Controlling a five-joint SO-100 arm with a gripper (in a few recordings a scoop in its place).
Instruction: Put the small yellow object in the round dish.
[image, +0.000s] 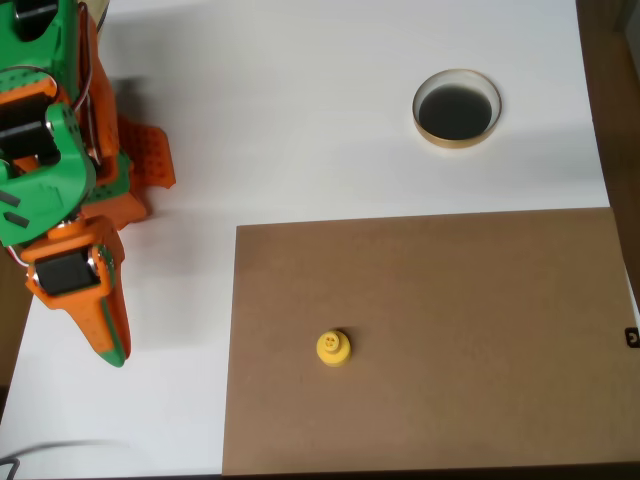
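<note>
Overhead view looks straight down onto table (330, 120)

green-orange arm folded, gripper (108, 340) closed

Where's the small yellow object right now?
In the overhead view the small yellow object sits on the brown board, lower left part, far below-left of the round dish.

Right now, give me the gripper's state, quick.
Gripper: fingers look pressed together, so shut, and holding nothing. The yellow piece lies apart from it on the brown board.
</note>
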